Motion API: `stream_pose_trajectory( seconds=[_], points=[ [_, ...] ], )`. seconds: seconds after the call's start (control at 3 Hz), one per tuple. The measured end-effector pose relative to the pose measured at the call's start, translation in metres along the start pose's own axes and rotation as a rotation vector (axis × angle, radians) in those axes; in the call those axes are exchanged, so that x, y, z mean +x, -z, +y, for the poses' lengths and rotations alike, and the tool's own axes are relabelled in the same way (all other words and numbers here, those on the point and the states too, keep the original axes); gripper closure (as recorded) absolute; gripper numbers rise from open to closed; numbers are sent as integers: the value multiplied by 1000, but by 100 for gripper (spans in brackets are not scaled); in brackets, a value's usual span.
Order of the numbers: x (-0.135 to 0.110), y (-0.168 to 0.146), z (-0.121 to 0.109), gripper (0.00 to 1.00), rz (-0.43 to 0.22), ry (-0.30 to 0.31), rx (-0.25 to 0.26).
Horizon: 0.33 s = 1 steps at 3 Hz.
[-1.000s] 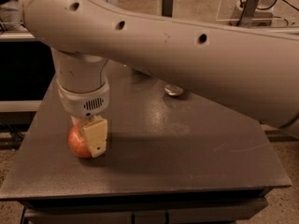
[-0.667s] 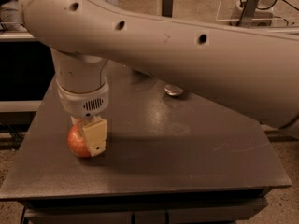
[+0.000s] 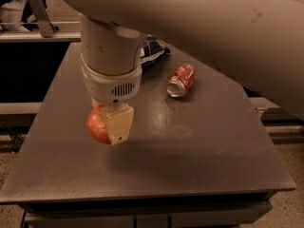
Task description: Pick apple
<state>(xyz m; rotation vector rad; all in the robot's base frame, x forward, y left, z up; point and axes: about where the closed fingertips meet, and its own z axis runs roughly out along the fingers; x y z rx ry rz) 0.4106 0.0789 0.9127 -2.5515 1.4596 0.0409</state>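
The gripper [image 3: 110, 127] hangs from the arm [image 3: 190, 18] over the left part of the desk [image 3: 199, 146], and the apple [image 3: 96, 126] sits between its jaws. The step in hand is the lift.

To do it well, the pull should go straight up. Any sideways swing would let the round, smooth fruit roll out of a two-point pinch. The squeeze should hold firm but not bite, since an apple bruises. The jaws look to sit near the fruit's widest part, which is the safest place. Gripped lower or higher, it could squirt out. A shadow lies on the desk below the apple, and the fruit is clear of the surface.

The jaws are clenched on the apple, spread only as wide as the fruit. The near pale finger [image 3: 118, 123] lies flat against its right side, and the far one is hidden behind it. They touch nothing else.

The crushed can [image 3: 181, 80] lies well apart to the right, out of the way of the lift.
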Motion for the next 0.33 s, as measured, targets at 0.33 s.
stream_pose_trajectory(
  seconds=[0.33],
  points=[
    [0,0,0,100,0,0,0]
  ],
)
